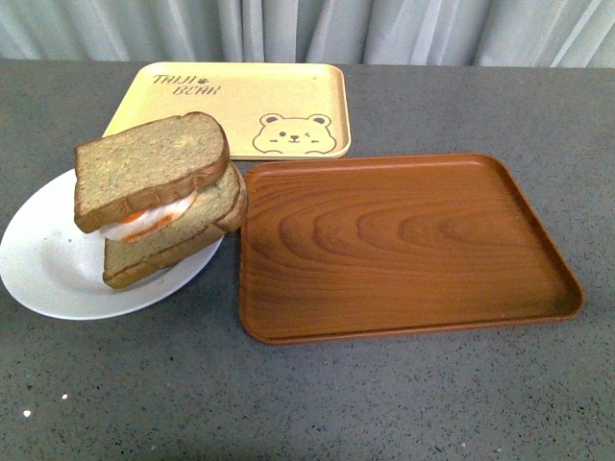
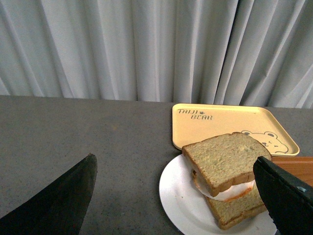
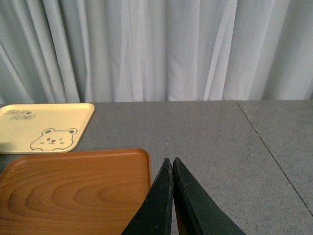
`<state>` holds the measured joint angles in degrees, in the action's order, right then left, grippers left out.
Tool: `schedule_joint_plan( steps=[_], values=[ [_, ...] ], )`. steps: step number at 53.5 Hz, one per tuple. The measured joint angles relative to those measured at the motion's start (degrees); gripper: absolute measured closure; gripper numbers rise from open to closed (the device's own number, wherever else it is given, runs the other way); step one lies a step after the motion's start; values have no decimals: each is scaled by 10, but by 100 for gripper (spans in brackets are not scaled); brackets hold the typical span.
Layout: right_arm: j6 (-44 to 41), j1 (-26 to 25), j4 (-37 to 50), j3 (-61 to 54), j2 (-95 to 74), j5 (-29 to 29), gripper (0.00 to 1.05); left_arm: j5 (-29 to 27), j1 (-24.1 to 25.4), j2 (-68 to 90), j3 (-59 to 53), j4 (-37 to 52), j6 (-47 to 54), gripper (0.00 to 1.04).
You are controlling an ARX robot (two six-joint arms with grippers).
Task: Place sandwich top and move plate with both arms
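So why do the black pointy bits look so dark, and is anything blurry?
Front view: soft even light, sharp all over, the sandwich top shading the plate faintly. Left wrist view: the open left gripper is a dark, soft-edged shape close to the lens. Right wrist view: the shut right gripper is a near-black shape too.

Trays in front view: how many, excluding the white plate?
2. A yellow bear-printed tray at the back near the curtain; a brown wood-grain tray in front of it, right of the plate. No other tray shows.
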<state>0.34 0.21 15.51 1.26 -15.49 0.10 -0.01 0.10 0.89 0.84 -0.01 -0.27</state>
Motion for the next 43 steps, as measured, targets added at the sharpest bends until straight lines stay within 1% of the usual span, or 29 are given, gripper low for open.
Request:
schedule_joint_plan(
  steps=[21,27,43],
  values=[
    [0,0,-54,0,54,0,103,0,0,0,0,0,0,9],
    [0,0,-147,0,130,0,103,0,0,0,0,0,0,9],
    [0,0,-154,0,151,-1,103,0,0,0,0,0,0,9]
  ],
)
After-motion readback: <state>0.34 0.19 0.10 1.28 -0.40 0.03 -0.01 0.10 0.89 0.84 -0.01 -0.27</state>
